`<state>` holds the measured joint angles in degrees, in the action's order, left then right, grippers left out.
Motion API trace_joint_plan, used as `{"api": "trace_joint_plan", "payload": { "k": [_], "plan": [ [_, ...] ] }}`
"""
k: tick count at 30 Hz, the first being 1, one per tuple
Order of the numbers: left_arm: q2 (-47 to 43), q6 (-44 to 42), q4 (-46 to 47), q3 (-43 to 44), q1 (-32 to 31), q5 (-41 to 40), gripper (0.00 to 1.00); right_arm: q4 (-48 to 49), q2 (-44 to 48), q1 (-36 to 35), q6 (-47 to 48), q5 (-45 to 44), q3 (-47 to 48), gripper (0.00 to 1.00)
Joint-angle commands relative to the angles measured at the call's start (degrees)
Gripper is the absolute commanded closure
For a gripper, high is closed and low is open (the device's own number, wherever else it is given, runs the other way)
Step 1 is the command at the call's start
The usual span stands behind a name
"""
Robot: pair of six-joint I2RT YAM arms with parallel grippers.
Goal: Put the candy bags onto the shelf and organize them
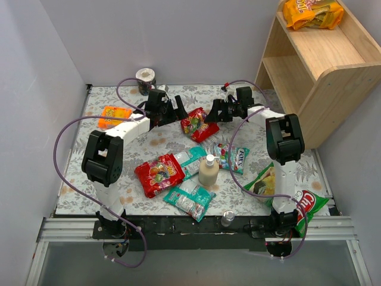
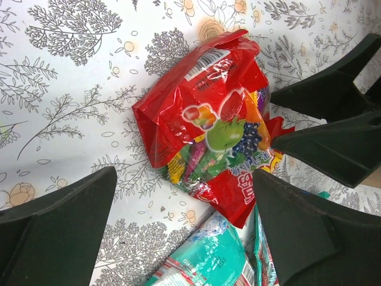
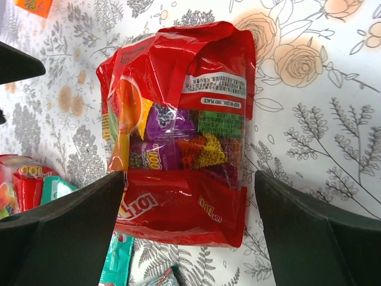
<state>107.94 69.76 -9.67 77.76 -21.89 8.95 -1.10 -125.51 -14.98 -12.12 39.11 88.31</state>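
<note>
My left gripper [image 2: 184, 179] stands wide open, its fingers straddling the red bag [image 2: 208, 125], which lies flat on the table [image 2: 71, 89]; it grips nothing. My right gripper [image 3: 189, 179] is spread just as wide over the same bag from the opposite side. I cannot tell whether a finger brushes the foil. Nearer the bases than both grippers lie a second red bag [image 1: 159, 174] and three teal bags [image 1: 189, 199] around a bottle [image 1: 208, 171]. Far off to the right, the shelf [image 1: 333, 53] carries the orange-yellow bag [image 1: 312, 13] on top.
</note>
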Motion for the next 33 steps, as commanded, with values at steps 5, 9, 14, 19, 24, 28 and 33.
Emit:
{"api": "trace_joint_plan", "payload": {
  "k": [5, 9, 14, 19, 24, 28, 33],
  "plan": [
    [-5.5, -0.7, -1.8, 0.6, -0.9, -2.7, 0.02, 3.3, -4.0, 0.1, -2.0, 6.9, 1.2, 0.04],
    [-5.9, -0.9, -1.6, 0.0, -1.0, -1.8, 0.02, 2.9, -4.5, 0.0, -1.6, 5.9, 0.3, 0.05],
    [-6.7, -1.4, -0.6, -0.4, -1.2, -0.5, 0.02, 2.7, -5.6, 0.1, -2.4, 6.8, 0.8, 0.16],
    [-7.6, -1.6, -0.2, -1.3, -1.3, -0.2, 0.02, 2.8, -5.5, 0.0, -3.6, 8.7, 1.2, 0.62],
    [-8.5, -2.3, 0.0, -1.6, -1.3, 0.0, 0.02, 3.2, -4.0, 0.0, -5.2, 9.2, 2.0, 0.99],
    [-9.2, -2.4, 0.0, -1.7, -1.3, 0.5, 0.02, 3.3, -0.1, 0.0, -6.0, 8.4, 2.9, 0.99],
    [-10.9, -2.2, -0.1, -3.0, -1.3, 0.6, 0.02, 3.8, 6.1, 0.0, -7.8, 6.2, 4.9, 0.99]
  ]
}}
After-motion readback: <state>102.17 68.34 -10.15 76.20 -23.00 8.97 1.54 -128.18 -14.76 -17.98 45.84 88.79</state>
